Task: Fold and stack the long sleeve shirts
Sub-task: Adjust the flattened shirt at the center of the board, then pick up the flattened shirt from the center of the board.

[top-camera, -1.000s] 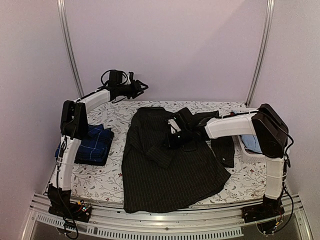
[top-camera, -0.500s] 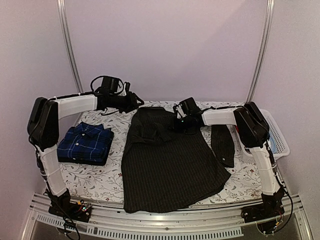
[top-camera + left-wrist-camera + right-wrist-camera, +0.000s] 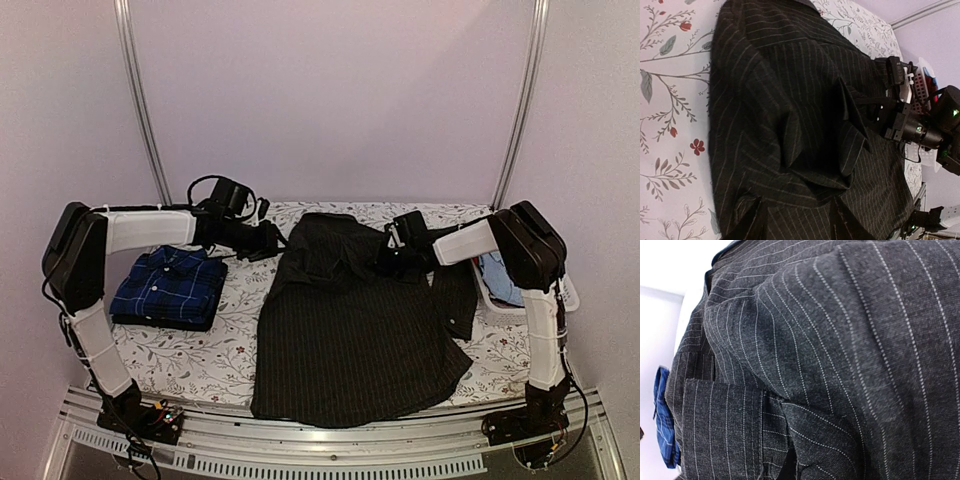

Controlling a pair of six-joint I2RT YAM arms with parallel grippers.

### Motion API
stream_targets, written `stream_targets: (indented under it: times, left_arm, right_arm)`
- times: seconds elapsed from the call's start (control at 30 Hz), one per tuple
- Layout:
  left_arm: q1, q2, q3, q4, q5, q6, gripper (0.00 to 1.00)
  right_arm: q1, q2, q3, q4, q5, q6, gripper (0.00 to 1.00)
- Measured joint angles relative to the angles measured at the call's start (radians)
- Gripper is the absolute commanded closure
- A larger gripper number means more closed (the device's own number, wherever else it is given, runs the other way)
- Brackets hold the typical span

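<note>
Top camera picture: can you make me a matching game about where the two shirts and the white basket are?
Things:
1. black shirt
2. blue shirt
3. white basket

Places:
A. folded, on the left side
B. at the far right edge
C. spread out in the middle

Pairs: 1-C, 2-A, 3-B

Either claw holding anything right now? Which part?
The right claw is shut on the black pinstriped shirt near the cuff of a sleeve. The left claw straddles the shirt's left edge; grip cannot be told.
</note>
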Motion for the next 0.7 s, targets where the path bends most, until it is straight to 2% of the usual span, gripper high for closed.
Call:
stream_targets:
  times: [0.13, 0.3, 0.53, 0.7]
  left_arm:
    - [-0.011, 0.009, 0.016, -0.018, 0.002, 0.024, 0.58]
    - [-0.033, 0.029, 0.035, -0.019, 0.005, 0.040, 0.58]
    - [-0.071, 0.033, 0.022, -0.010, -0.004, 0.045, 0.58]
    - [-0.084, 0.026, -0.070, 0.031, -0.007, 0.032, 0.58]
  right_arm:
    - [-0.074, -0.116, -0.197, 0.092, 0.030, 0.066, 1.00]
    - [-0.096, -0.134, -0.226, 0.115, 0.033, 0.099, 1.00]
    - [-0.057, -0.070, -0.064, 0.040, -0.007, 0.059, 1.00]
    - [-0.005, -0.068, 0.175, -0.077, -0.032, -0.034, 1.00]
